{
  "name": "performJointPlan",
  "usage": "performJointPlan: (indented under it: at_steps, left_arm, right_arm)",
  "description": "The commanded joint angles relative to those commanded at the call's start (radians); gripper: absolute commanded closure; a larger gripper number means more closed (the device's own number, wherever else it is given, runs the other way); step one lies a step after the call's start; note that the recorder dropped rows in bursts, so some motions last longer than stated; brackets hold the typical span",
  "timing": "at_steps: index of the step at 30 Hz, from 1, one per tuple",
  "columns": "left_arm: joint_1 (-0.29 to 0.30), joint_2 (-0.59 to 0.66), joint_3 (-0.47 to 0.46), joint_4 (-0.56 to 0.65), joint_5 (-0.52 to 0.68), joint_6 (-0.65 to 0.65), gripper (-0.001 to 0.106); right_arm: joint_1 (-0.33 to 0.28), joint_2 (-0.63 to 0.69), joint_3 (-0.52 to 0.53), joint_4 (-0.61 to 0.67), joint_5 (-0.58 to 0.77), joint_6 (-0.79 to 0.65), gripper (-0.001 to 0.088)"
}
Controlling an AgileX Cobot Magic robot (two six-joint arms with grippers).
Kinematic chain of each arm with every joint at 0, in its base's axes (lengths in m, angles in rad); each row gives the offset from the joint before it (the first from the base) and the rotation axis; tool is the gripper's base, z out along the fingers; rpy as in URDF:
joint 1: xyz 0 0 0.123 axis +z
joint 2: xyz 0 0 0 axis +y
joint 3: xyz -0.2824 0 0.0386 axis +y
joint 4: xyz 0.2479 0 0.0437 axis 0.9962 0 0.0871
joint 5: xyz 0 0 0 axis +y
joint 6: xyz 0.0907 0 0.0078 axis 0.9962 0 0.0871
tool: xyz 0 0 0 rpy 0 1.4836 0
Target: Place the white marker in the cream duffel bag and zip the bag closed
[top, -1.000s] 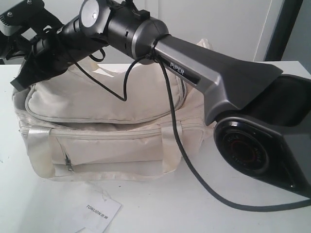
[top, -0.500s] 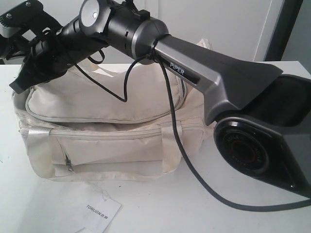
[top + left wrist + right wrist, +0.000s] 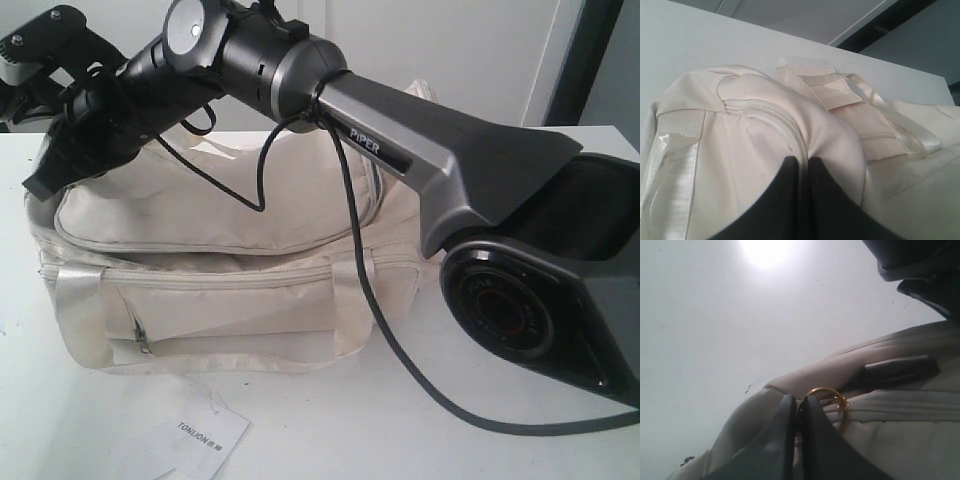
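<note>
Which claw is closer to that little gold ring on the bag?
Right. The right claw is closed on the gold ring at its tips. The left claw pinches a fold of the cream bag; no ring shows there.

Cream duffel bag on table. Paper tag before it, on table. Right arm over bag top. Cable hangs before bag's right end.

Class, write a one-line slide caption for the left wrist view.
Left gripper pinching the corded top seam of the soft cream fabric duffel bag, on a white table.
</note>
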Motion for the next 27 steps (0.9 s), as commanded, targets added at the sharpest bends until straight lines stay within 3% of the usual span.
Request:
performJointPlan:
  at_steps: [13, 27]
  left_arm:
    - [0.0, 0.0, 0.0, 0.0, 0.0, 0.0, 0.105]
    - [0.0, 0.0, 0.0, 0.004, 0.002, 0.0, 0.105]
  right_arm:
    - [0.0, -0.047, 0.0, 0.03, -0.03, -0.05, 0.0868]
    - [-0.011, -0.092, 0.0, -0.033, -0.011, -0.051, 0.0868]
